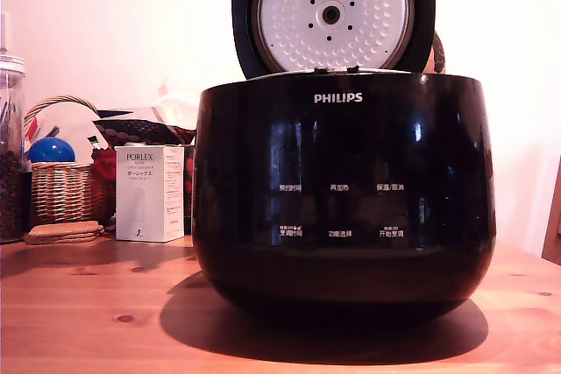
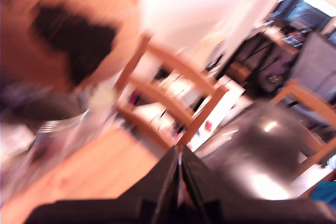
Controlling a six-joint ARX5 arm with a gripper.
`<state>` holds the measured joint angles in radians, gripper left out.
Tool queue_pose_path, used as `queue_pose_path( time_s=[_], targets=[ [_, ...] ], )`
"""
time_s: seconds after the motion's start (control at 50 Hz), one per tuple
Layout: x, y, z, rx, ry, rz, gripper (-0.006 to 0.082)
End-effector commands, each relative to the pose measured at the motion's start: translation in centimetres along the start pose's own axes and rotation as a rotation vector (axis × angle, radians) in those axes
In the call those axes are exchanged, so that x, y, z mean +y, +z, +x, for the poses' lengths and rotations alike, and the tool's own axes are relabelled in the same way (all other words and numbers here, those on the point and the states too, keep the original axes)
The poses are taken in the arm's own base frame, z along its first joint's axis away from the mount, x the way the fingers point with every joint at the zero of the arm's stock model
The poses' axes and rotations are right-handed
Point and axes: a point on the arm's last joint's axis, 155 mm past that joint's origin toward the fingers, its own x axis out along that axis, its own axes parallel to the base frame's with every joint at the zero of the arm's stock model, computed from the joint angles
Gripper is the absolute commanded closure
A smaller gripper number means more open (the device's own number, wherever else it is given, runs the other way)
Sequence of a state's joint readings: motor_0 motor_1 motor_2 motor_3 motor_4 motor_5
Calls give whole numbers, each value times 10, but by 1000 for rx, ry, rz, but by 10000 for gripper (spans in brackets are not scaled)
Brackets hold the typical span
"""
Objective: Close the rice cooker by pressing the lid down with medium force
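Observation:
The rice cooker (image 1: 344, 190) fills the middle of the exterior view, a glossy black pot with a white PHILIPS logo. Its lid (image 1: 333, 13) stands open and upright, with the dimpled silver inner plate facing the camera. A black part of my arm shows beside the lid's upper edge on the exterior view's left; the fingertips are not visible there. In the blurred wrist view my gripper (image 2: 180, 167) has its two black fingers pressed together with nothing between them. A glossy black curved surface (image 2: 257, 153), probably the lid's outer side, lies just beyond them.
On the wooden table (image 1: 88, 313), on the exterior view's left, stand a white PORLEX box (image 1: 149, 193), a wicker basket (image 1: 61, 186) with a blue ball and a glass jar (image 1: 10, 151). A wooden chair (image 2: 173, 98) appears in the wrist view.

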<state>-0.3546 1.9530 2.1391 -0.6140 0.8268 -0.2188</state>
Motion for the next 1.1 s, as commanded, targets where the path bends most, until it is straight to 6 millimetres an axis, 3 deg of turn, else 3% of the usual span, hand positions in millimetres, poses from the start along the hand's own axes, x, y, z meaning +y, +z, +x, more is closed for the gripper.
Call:
queue_pose_path(
  time_s=[0.0, 0.18, 0.38, 0.88, 1.08],
  targets=[
    [11, -13, 12, 32, 13, -12, 789],
    [11, -30, 14, 90, 27, -7, 789],
    [-4, -54, 22, 175, -7, -14, 789],
    [-88, -106, 58, 334, -177, 48, 788],
    [-77, -120, 65, 374, -68, 122, 789]
  ],
)
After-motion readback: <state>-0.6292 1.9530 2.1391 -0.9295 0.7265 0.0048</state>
